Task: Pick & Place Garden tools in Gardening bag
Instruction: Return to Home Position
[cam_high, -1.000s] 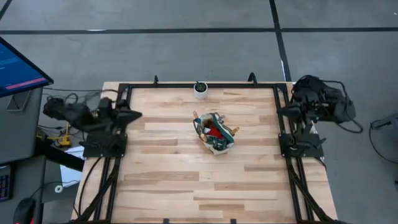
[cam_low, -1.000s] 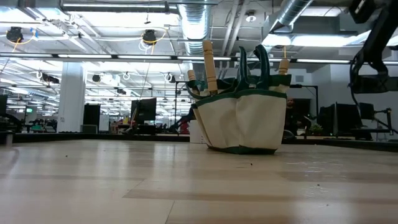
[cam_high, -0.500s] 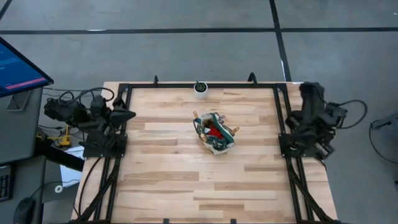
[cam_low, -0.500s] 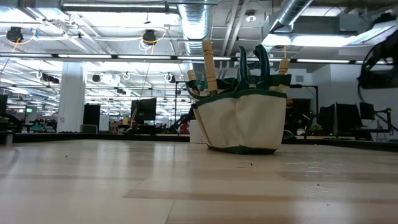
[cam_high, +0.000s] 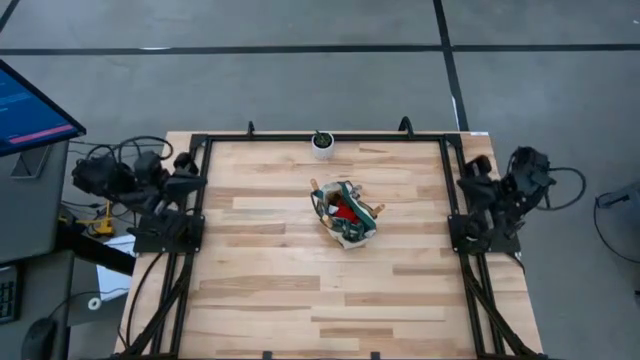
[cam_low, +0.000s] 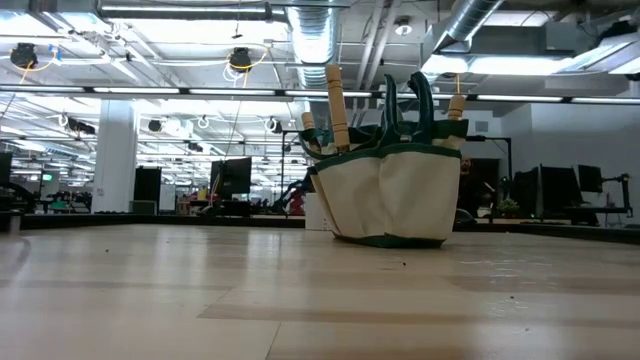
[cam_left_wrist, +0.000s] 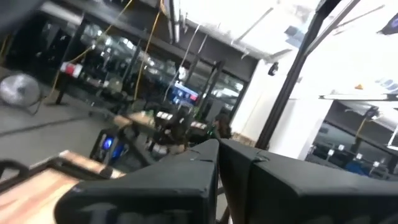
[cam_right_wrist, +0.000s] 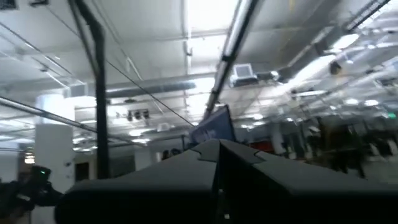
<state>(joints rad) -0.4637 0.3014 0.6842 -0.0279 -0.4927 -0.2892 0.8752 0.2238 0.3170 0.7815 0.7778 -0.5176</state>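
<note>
The gardening bag (cam_high: 346, 213), cream with green trim, stands on its base at the table's middle. The garden tools stick out of it: wooden handles (cam_low: 336, 105) and dark green grips (cam_low: 420, 100) point up, and a red item (cam_high: 345, 208) lies inside. My left gripper (cam_high: 198, 183) is shut at the table's left edge, far from the bag, and points above level. My right gripper (cam_high: 465, 186) is shut at the right edge. Each wrist view shows its own fingers closed together, left (cam_left_wrist: 218, 146) and right (cam_right_wrist: 217, 144), with nothing between them.
A small white pot (cam_high: 322, 144) with a green plant stands at the table's far edge, behind the bag. A black frame (cam_high: 300, 136) runs along the table's far, left and right edges. A monitor (cam_high: 30, 105) stands off the table to the left.
My left gripper has drawn back toward the table's left edge and tipped up. My right arm has folded back over its base at the right edge and has gone out of the low view. The bag and tools have kept still.
</note>
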